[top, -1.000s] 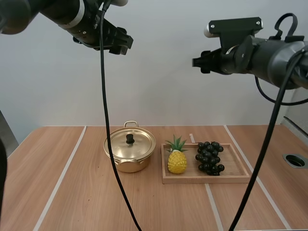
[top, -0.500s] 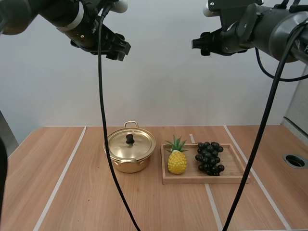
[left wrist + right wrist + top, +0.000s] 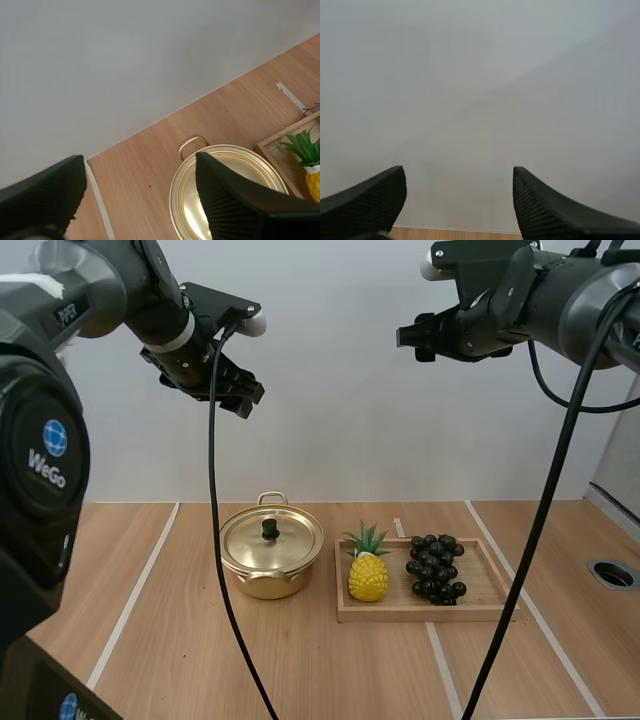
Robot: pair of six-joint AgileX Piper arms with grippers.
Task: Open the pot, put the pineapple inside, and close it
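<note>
Toward the near table (image 3: 180, 640) edge lies bare wood, room to park the lid (image 3: 295, 540) at 6 or 9 o'clock of the pot (image 3: 265, 585). That lid is on; the pineapple (image 3: 368, 575) stands at its 3 o'clock on the wooden tray (image 3: 490, 585), grapes (image 3: 436, 567) just beside at the fruit's 3, so a wide sweep could topple it or nudge the bunch. High above, left gripper (image 3: 248, 398) and right gripper (image 3: 408, 340) hang spread and empty; a descent off the knob (image 3: 270, 529) would likely skate across the lid.

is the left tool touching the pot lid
Apart. The high view shows the left tool up in the air, well above the pot lid, with a plain gap between them.
</note>
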